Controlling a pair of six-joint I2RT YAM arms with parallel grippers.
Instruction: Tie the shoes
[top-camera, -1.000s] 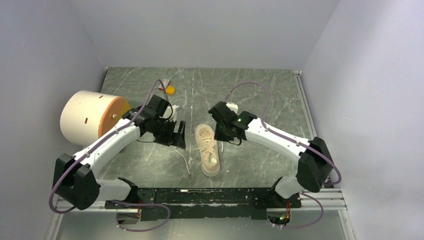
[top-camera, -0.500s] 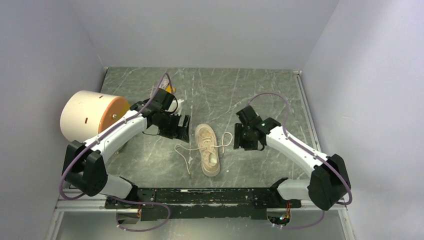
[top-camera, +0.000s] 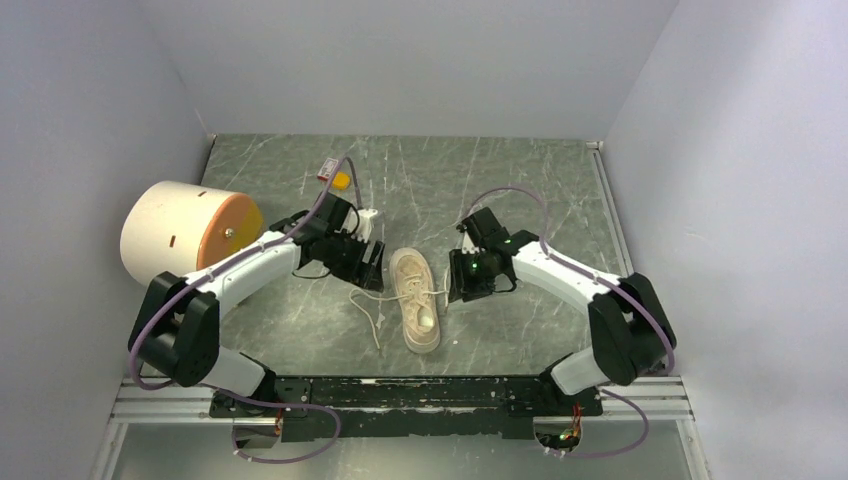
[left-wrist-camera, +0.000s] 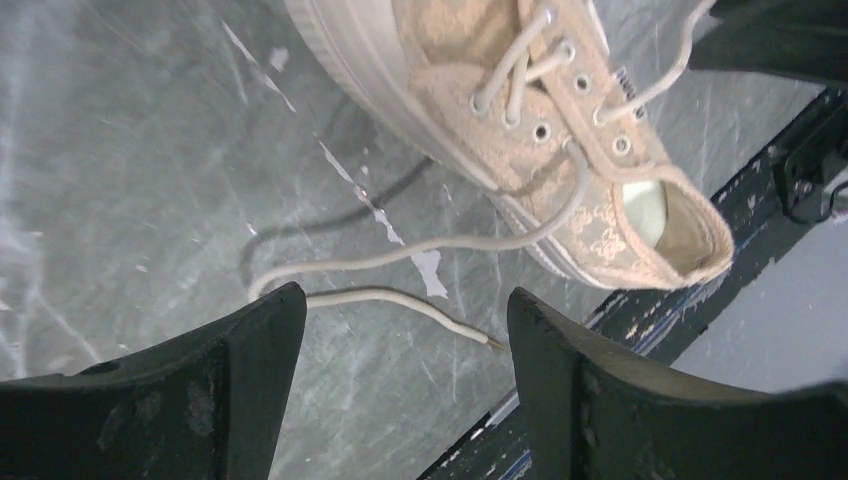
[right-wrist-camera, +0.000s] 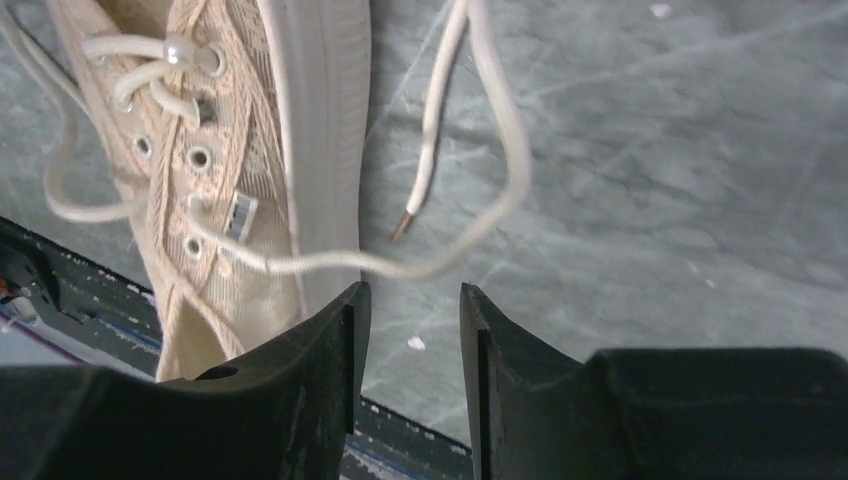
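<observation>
The cream sneaker (top-camera: 415, 298) lies on the marble table, toe away from the arm bases, its white laces untied. My left gripper (top-camera: 372, 265) is open just left of the shoe. In the left wrist view the jaws (left-wrist-camera: 405, 300) stand wide apart above the loose left lace (left-wrist-camera: 400, 298), with the shoe (left-wrist-camera: 560, 130) beyond. My right gripper (top-camera: 455, 282) is just right of the shoe. In the right wrist view its jaws (right-wrist-camera: 412, 292) are narrowly open and empty, just short of the right lace loop (right-wrist-camera: 505, 160) beside the shoe (right-wrist-camera: 230, 150).
A large cream-and-orange cylinder (top-camera: 185, 233) lies on its side at the left. A small orange-and-white object (top-camera: 338, 178) sits behind the left arm. The black base rail (top-camera: 400, 392) runs along the near edge. Walls close in left, right and back.
The right gripper pulled the right lace out to the right, then came back toward the shoe. The left gripper has come down a little over the left lace.
</observation>
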